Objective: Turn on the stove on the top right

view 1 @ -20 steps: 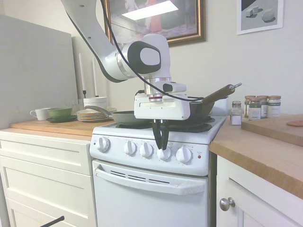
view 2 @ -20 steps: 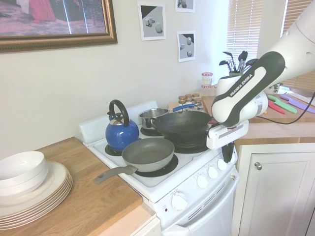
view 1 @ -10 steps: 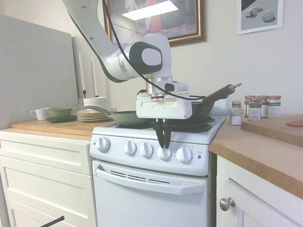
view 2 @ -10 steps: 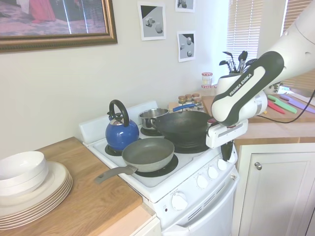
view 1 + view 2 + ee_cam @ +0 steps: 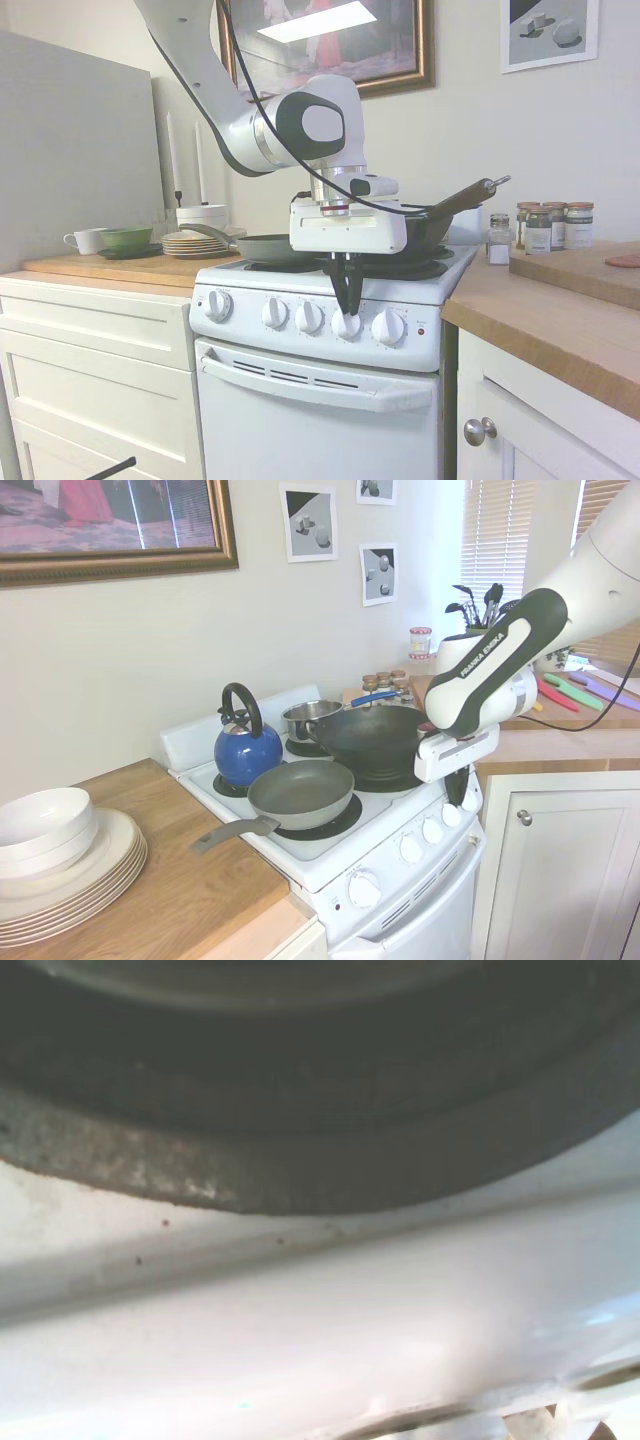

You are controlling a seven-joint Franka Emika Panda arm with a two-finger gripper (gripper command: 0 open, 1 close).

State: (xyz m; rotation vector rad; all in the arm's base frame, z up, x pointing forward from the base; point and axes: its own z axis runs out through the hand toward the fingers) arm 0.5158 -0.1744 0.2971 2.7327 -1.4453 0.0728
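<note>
The stove is a narrow white range with a row of round white knobs on its front panel and a small red light at the right end. My gripper points straight down at the fourth knob from the left, and its dark fingers are drawn together on the knob's upper part. From the other side, the gripper hangs at the panel's far end, leaving that knob mostly in view. In the wrist view, a blurred dark pan underside sits above the white stove top.
A black wok, a grey frying pan, a blue kettle and a small pot sit on the burners. Spice jars stand on the wooden counter to the right. Stacked plates are on the other counter.
The gripper has shifted slightly right, still at the fourth knob, and its fingers have stayed together.
</note>
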